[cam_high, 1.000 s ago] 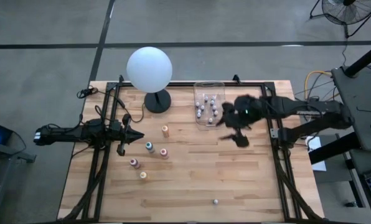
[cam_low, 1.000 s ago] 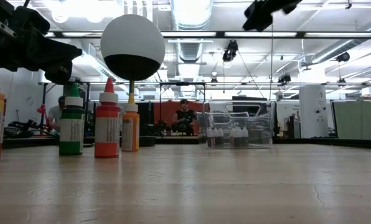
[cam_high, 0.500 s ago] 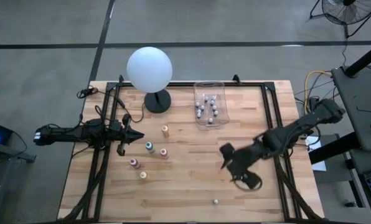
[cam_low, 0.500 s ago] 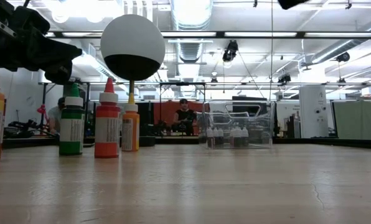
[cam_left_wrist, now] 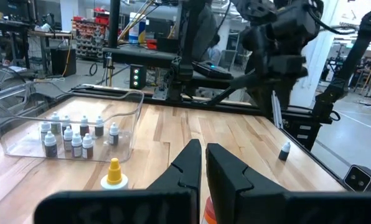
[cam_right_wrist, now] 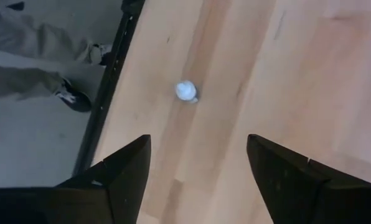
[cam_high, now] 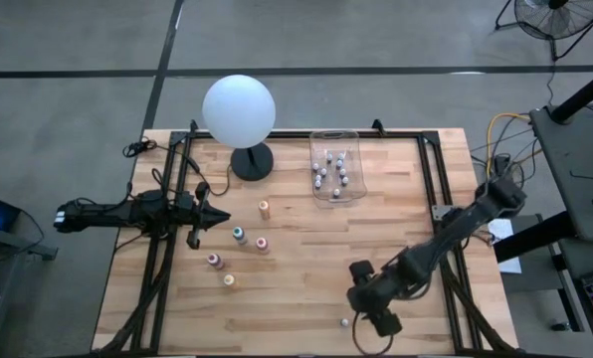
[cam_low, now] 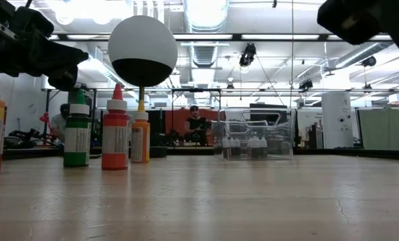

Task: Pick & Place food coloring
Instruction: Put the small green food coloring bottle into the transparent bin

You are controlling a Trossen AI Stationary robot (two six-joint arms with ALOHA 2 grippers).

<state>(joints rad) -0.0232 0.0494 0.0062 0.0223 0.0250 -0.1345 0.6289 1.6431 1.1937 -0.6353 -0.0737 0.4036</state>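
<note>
Right gripper (cam_high: 361, 316) hangs with fingers spread wide over a lone small bottle (cam_high: 344, 322) near the table's front edge — not touching. Left gripper (cam_high: 220, 216) waits, closed, beside the coloured bottles (cam_high: 239, 236).

The table (cam_high: 296, 268) is showing a top of pale wooden planks with visible grain and a faint satin sheen, and a black matt metal frame (cam_high: 446, 249) is running along its edges. The bin (cam_left_wrist: 23, 134) is looking like clear, glossy plastic. The globe lamp (cam_high: 239, 109) is presenting a smooth, matt white sphere on a dark base. The colored dropper bottles (cam_low: 116, 137) are looking like smooth plastic with paper-like labels. The right gripper's fingers (cam_right_wrist: 120, 171) are appearing dark, matt and smooth.
</note>
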